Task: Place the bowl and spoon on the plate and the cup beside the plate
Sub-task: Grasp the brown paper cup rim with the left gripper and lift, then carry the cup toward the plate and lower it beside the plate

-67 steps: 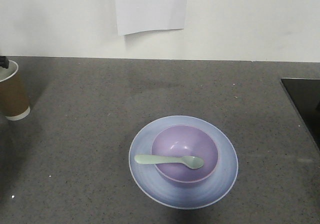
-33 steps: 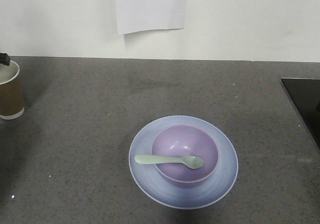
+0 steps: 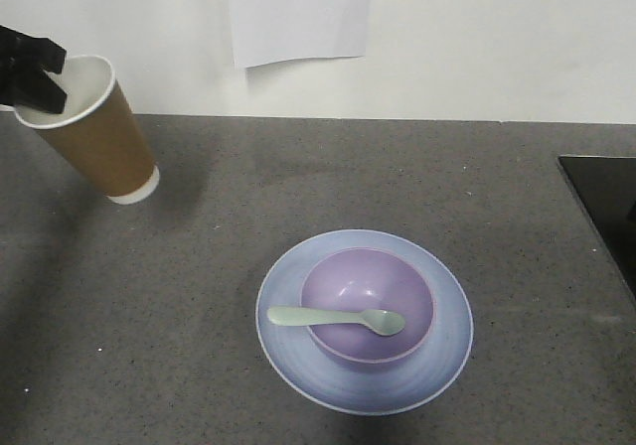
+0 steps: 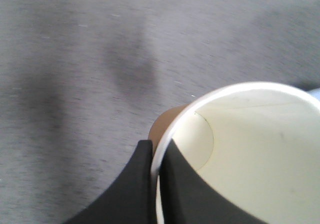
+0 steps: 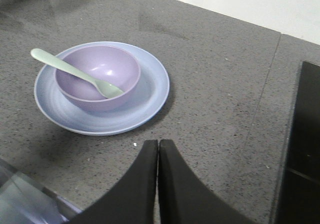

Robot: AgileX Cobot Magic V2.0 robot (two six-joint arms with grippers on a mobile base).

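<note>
The brown paper cup (image 3: pixel 97 135) hangs tilted above the counter at the far left, its white rim pinched by my left gripper (image 3: pixel 35 79). The left wrist view shows one finger inside and one outside the cup (image 4: pixel 250 149) wall, with the left gripper (image 4: pixel 158 149) shut on it. The lavender bowl (image 3: pixel 368 306) sits on the light blue plate (image 3: pixel 447 351) at the counter's front centre. The pale mint spoon (image 3: pixel 333 318) lies across the bowl, its handle pointing left. In the right wrist view my right gripper (image 5: pixel 158 144) is shut and holds nothing, near the plate (image 5: pixel 150 91), bowl (image 5: pixel 97 76) and spoon (image 5: pixel 75 71).
A sheet of white paper (image 3: pixel 300 13) hangs on the wall behind the grey counter (image 3: pixel 328 177). A black panel (image 3: pixel 606 202) is set into the counter at the right edge, also seen as the black panel (image 5: pixel 302 144) beside my right gripper.
The cup stood upright at the far left edge before. It is now lifted, tilted and carried up and to the right by my left gripper. Plate, bowl and spoon have not moved.
</note>
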